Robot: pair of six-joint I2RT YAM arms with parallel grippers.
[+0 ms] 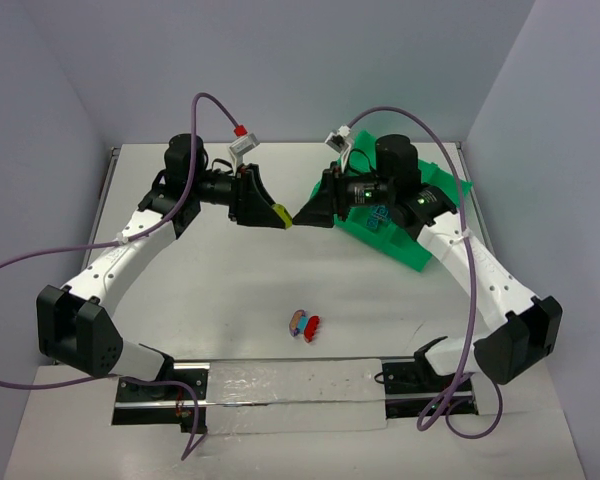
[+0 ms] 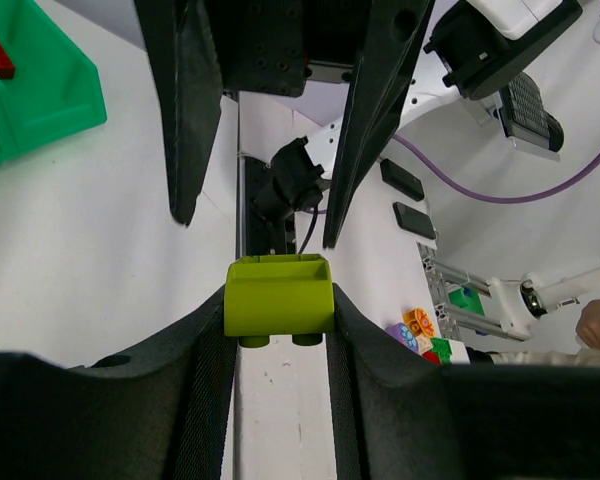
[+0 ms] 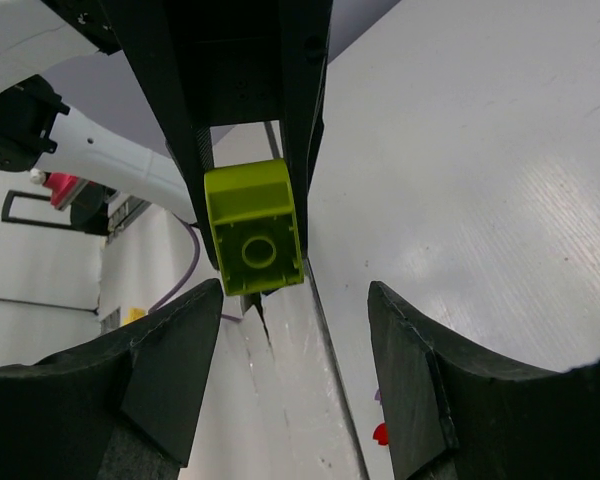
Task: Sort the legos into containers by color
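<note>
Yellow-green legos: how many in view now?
1: a yellow-green lego clamped in the left gripper, facing the open right gripper. Others may hide in the green tray under the right arm.

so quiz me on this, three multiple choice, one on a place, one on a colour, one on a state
1. Where is the tray?
A. far left
B. on the right, under the right arm
C. near edge, centre

2. What colour is the brick in the left gripper?
A. red
B. cyan
C. olive-yellow

3. What state is the right gripper in?
A. open, facing the brick
B. shut on the brick
C. shut, empty

Answers:
1 B: the top view shows the green tray beneath the right arm.
2 C: both wrist views show an olive-yellow brick clamped by the left gripper.
3 A: the right wrist view shows its fingers apart, with the brick beyond them.
</note>
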